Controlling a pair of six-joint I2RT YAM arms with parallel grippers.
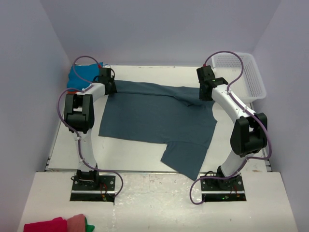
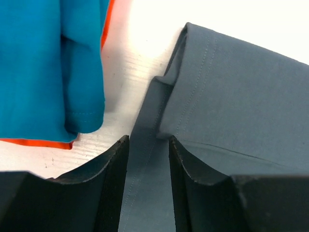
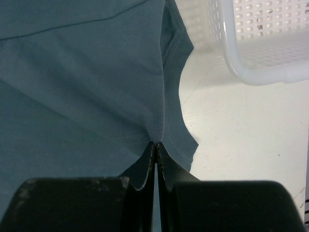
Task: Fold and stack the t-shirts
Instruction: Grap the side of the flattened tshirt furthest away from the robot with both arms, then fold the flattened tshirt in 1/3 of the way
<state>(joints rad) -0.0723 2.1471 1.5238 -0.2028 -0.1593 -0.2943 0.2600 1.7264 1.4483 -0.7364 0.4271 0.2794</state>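
Your table (image 1: 125,155) was white and boxed in by pale lavender walls (image 1: 159,29) on three sides. On the raised near ledge, at your left, lay a bundle of red, pink and green cloth (image 1: 58,225). The white mesh basket (image 1: 260,83) sat at the far right corner, and you could see its perforated floor through the open top.

The slate-blue t-shirt (image 1: 154,116) lay spread across the middle of the table, with one sleeve reaching toward the near edge. The turquoise t-shirt (image 1: 79,75) sat at the far left corner on top of the orange t-shirt (image 2: 34,142), which showed only as a thin rim beneath it.

Your left jaws stood part open astride a folded strip at the slate-blue t-shirt's far left corner. Your right jaws were pinched tight on that shirt's far right edge, near the basket.
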